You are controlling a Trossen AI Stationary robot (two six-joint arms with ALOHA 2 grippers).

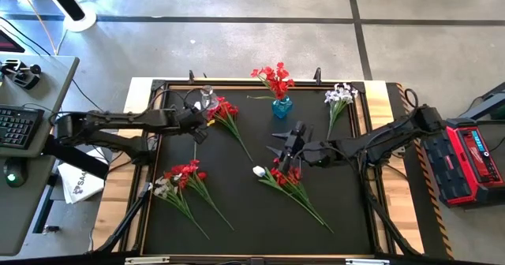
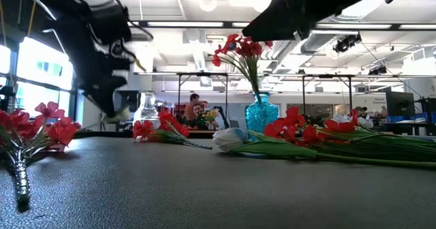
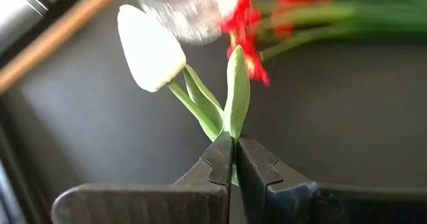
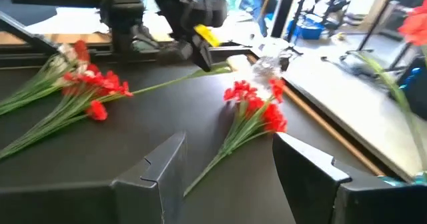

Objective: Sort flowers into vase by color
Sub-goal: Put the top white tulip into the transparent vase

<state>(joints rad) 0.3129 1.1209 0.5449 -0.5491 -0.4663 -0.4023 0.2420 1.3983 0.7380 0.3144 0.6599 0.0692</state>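
Note:
My left gripper (image 3: 233, 144) (image 1: 203, 113) is shut on a white tulip (image 3: 150, 47), whose bloom is right by the clear glass vase (image 3: 187, 7) (image 1: 207, 99) at the table's far left. A blue vase (image 1: 282, 106) holds red sprigs upright. My right gripper (image 4: 230, 164) (image 1: 286, 148) hovers open at mid-table, above a red sprig (image 1: 293, 182) and a second white tulip (image 1: 259, 171) lying flat. Another red sprig (image 1: 227, 111) lies beside the clear vase. A mixed red and white bunch (image 1: 180, 178) lies near left, and a white sprig (image 1: 341, 95) far right. My left gripper pinches the white tulip's stem (image 3: 231, 136) between its two fingers, just below where the leaves branch off. The bloom and leaves stick out ahead of the fingertips toward the clear vase. The rest of the stem (image 1: 195, 148) trails behind toward the table's near edge.
The black mat is bordered by a raised frame (image 1: 237, 82) with wooden strips left and right. Cables run along both sides. Bare mat shows in the near middle (image 1: 252, 218). A keyboard desk stands off the left, a red case off the right. People sit in the room beyond.

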